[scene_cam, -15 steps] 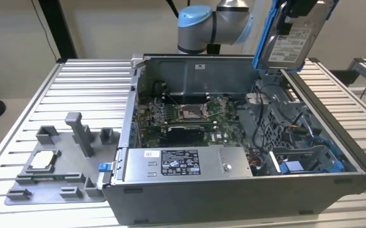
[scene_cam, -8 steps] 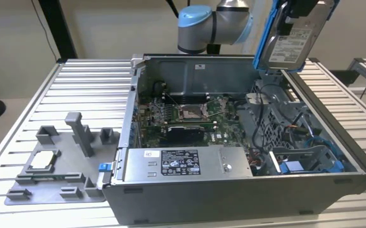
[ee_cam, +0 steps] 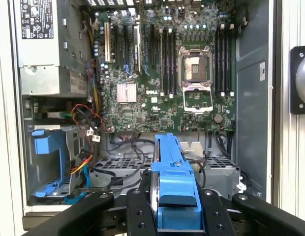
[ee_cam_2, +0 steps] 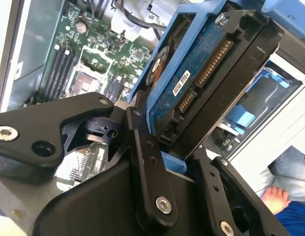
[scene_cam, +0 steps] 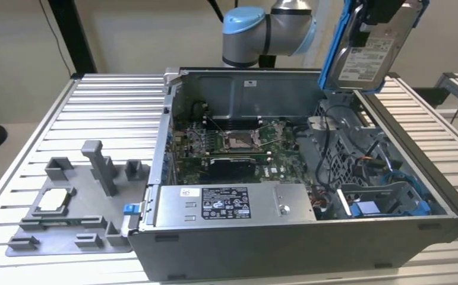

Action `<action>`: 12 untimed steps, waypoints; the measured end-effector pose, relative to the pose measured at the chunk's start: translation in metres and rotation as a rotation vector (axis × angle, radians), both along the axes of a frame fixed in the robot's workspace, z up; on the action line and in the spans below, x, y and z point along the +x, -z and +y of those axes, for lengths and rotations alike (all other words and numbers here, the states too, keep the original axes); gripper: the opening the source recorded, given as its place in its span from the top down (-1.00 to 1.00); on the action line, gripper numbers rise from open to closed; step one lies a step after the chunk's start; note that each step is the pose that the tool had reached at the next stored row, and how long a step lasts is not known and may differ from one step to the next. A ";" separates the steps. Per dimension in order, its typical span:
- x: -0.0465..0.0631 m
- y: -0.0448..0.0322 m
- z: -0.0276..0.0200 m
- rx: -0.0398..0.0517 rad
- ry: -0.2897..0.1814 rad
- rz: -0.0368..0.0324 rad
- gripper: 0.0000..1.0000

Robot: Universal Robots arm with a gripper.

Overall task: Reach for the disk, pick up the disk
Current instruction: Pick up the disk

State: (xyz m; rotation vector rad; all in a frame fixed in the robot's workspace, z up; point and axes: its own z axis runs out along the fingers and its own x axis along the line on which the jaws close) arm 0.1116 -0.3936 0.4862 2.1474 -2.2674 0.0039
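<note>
My gripper [scene_cam: 381, 16] is shut on the disk [scene_cam: 371, 50], a silver hard drive with a white label and blue side rails. It hangs tilted, high above the back right corner of the open computer case [scene_cam: 292, 249] in the exterior view. In the second wrist view the disk [ee_cam_2: 201, 83] shows its blue circuit board and connector, clamped between the black fingers [ee_cam_2: 142, 147]. In the first wrist view the disk's blue rail [ee_cam: 174, 182] stands edge-on between the fingers [ee_cam: 140, 209], above the case's drive cage.
The case holds a motherboard [scene_cam: 229, 142], a grey power supply box [scene_cam: 229, 205] and a blue drive bay [scene_cam: 379, 205]. A grey fixture plate [scene_cam: 62, 208] with a small square chip [scene_cam: 50, 199] lies on the slatted table [scene_cam: 117, 101] on the exterior view's left. A person's hand [ee_cam_2: 278, 196] is beside the table.
</note>
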 end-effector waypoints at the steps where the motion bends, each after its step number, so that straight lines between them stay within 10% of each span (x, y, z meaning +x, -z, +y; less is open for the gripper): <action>1: 0.000 0.0000 -0.0013 0.0001 0.000 0.0000 1.00; 12: 0.000 0.0000 -0.0165 0.0001 0.000 0.0000 1.00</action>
